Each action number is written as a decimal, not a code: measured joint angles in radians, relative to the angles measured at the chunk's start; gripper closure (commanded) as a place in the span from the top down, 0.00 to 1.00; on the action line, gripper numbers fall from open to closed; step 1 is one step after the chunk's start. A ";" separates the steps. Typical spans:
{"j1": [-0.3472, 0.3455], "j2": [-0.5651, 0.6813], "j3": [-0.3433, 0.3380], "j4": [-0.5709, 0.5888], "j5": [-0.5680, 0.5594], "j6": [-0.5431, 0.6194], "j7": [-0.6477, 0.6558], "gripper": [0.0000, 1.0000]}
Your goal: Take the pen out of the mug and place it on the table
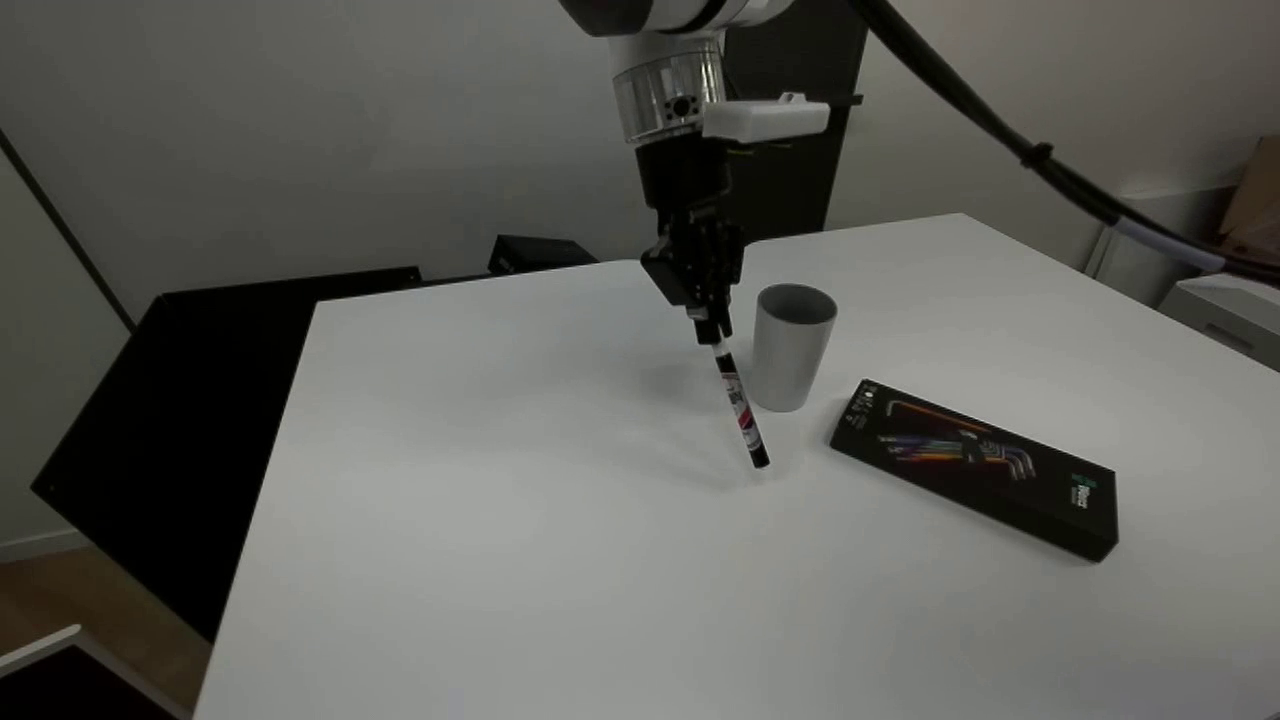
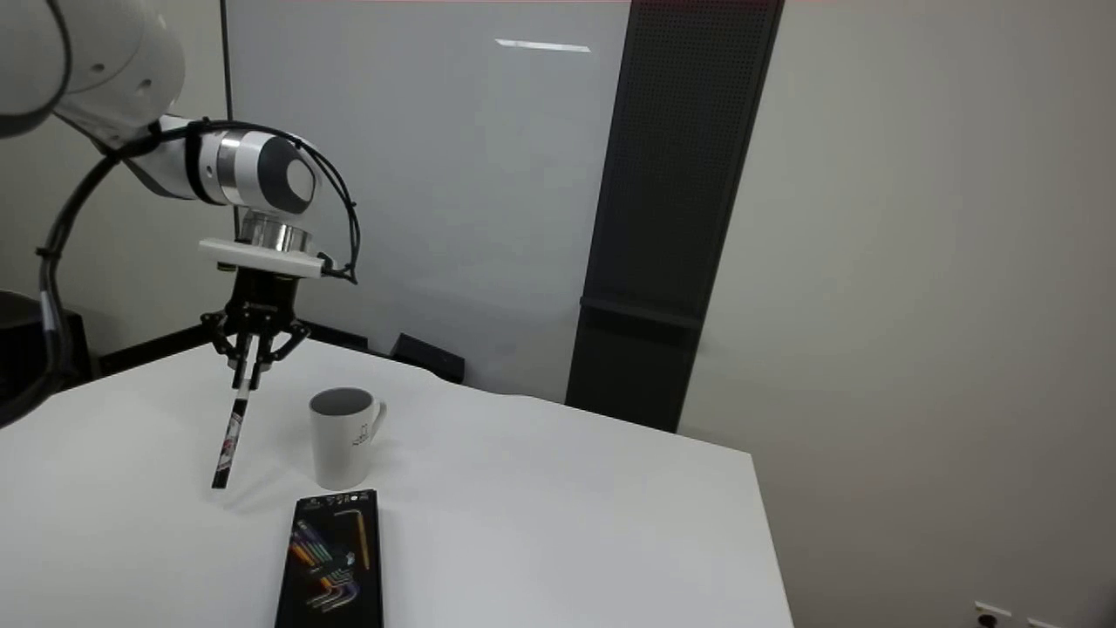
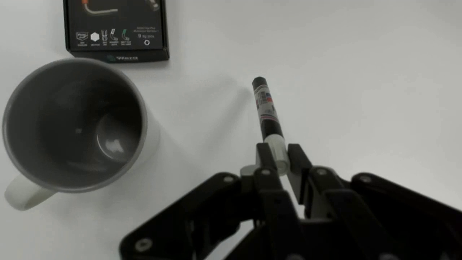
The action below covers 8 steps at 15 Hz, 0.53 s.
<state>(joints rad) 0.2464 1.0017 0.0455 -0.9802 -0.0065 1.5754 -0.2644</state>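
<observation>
The pen (image 1: 741, 405) is a thin marker with black ends, a white label with red marks and a pale cap. My gripper (image 1: 712, 335) is shut on the cap end, also in the wrist view (image 3: 278, 153). The pen hangs tilted, outside the mug (image 1: 787, 360) and beside it. Its lower black end appears a little above the white table (image 1: 500, 500); faint shadows lie near it. In an exterior view the pen (image 2: 229, 443) and the upright grey mug (image 2: 338, 458) stand apart. In the wrist view the mug (image 3: 151, 144) looks empty, its handle at the lower left.
A flat black box (image 1: 980, 470) with pictures of hex keys lies on the table close to the mug; it also shows in the wrist view (image 3: 115, 39). A black cable hangs from the arm. A black panel (image 2: 676, 218) stands behind the table.
</observation>
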 measured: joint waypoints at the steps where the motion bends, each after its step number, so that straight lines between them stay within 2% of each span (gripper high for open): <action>1: 0.001 0.008 0.003 0.000 -0.002 -0.028 0.022 0.06; 8: 0.001 0.070 0.011 0.018 -0.002 -0.219 0.110 0.06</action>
<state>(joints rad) 0.2478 1.0719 0.0561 -0.9625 -0.0085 1.3560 -0.1546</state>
